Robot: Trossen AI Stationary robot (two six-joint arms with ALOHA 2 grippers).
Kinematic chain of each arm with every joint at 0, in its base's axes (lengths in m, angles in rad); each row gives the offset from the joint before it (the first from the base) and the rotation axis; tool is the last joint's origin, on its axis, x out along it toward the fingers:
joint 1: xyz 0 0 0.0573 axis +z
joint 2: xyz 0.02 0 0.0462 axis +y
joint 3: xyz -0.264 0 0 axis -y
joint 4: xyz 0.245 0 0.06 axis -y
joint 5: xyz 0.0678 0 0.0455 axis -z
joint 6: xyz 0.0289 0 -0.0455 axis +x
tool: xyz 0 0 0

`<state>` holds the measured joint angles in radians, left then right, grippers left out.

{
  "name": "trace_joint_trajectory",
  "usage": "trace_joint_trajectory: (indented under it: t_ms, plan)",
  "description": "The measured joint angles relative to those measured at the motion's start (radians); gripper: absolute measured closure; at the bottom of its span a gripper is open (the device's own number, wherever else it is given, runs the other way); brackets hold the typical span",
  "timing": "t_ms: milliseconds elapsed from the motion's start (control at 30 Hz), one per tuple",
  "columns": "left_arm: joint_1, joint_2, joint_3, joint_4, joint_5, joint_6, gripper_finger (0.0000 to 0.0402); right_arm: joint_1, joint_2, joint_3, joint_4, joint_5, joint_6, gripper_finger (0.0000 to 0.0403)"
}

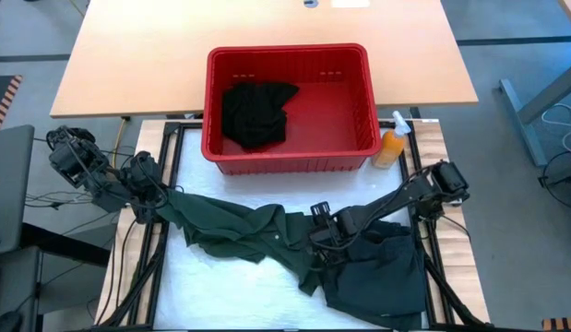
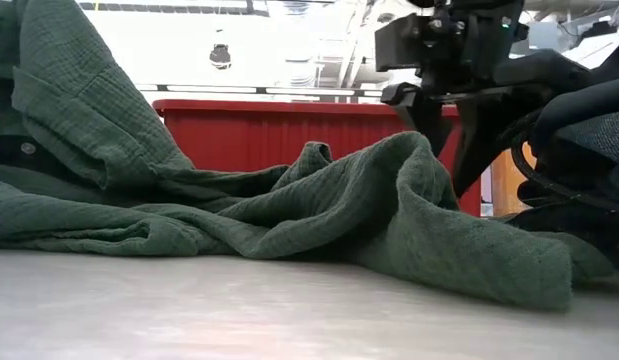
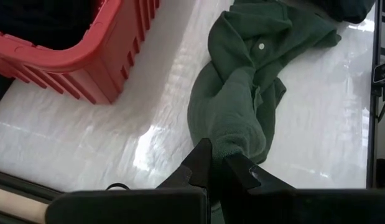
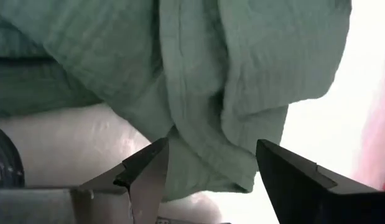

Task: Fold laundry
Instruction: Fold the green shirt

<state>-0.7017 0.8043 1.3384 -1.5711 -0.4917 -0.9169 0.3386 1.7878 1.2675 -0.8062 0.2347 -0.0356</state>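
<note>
A green buttoned shirt (image 1: 243,231) lies crumpled across the white table top, its left end raised. My left gripper (image 1: 161,197) is shut on that end at the table's left edge. My right gripper (image 1: 315,238) stands open just over the shirt's right part. In the right wrist view a folded edge (image 4: 208,149) of the shirt shows between its fingers. A dark teal garment (image 1: 377,272) lies heaped at the near right. A black garment (image 1: 257,112) rests in the red basket (image 1: 359,138). My left gripper (image 3: 216,163) pinches a bunched end of the green shirt (image 3: 232,146) between its two fingers, several layers gathered. The fingers slant down toward the table. That end is lifted, and the cloth runs down from it to the rest lying on the table. My right gripper (image 4: 211,149) has a finger on either side of the shirt's folded edge; I cannot tell whether they touch it.
The red basket stands at the far middle of the table. An orange spray bottle (image 1: 392,143) stands at its right corner. Black frame rails (image 1: 431,267) run along the table's left and right sides. White table top (image 1: 239,295) shows bare near the front edge.
</note>
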Motion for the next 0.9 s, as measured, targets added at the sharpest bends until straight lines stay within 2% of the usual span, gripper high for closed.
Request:
trace_joint_trajectory:
  t_ms: [100,400,567,900]
  plan:
    - [0.0,0.0,0.0,0.0,-0.004,0.013,0.0401,-0.014,0.0,0.0,0.032,-0.05,-0.002,0.0131]
    - [0.0,0.0,0.0,0.0,-0.011,0.014,0.0401,-0.021,0.0,-0.058,0.099,-0.082,0.009,0.0131]
    - [0.0,0.0,0.0,0.0,-0.012,0.018,0.0401,-0.013,0.0,-0.065,0.135,0.021,0.04,0.0131]
    - [0.0,0.0,0.0,0.0,-0.012,0.026,0.0401,-0.041,0.0,-0.065,0.156,-0.026,0.064,0.0131]
